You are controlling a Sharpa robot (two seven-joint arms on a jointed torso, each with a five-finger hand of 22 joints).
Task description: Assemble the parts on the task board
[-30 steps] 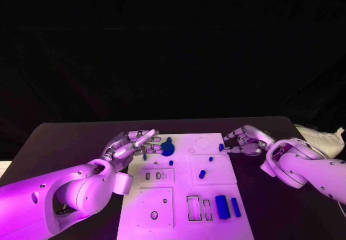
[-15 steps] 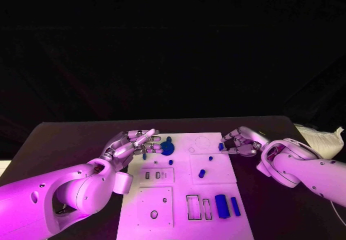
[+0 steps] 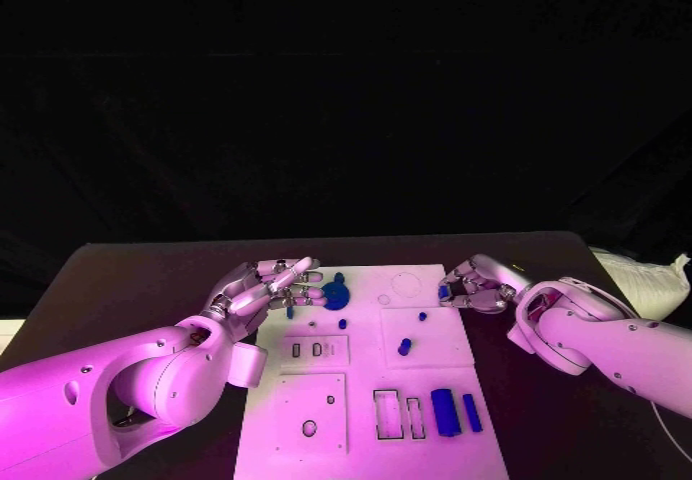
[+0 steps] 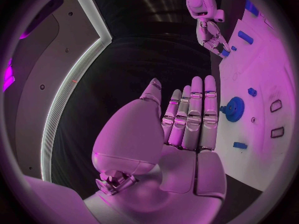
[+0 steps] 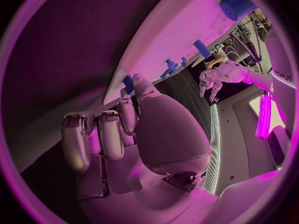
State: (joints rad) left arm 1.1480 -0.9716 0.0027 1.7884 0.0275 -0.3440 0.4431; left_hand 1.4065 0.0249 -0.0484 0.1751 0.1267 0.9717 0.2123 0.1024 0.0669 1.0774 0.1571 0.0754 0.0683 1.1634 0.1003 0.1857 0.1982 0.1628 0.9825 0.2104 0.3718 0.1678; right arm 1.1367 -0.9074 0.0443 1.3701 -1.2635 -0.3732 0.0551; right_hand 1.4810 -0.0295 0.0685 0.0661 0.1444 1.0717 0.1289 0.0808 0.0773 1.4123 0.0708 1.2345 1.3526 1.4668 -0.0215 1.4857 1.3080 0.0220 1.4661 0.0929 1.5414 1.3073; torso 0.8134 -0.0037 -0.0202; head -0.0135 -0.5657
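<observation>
Black table (image 3: 144,275), part (image 3: 443,293) half-hidden

left hand (image 3: 271,287) flat, fingers straight together (empty), right hand (image 3: 476,284) curled, pinching at fingertips

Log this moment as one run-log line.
left hand: open, beside blue gear | right hand: pinching small blue part at task board edge | assembly: unfinished
</observation>
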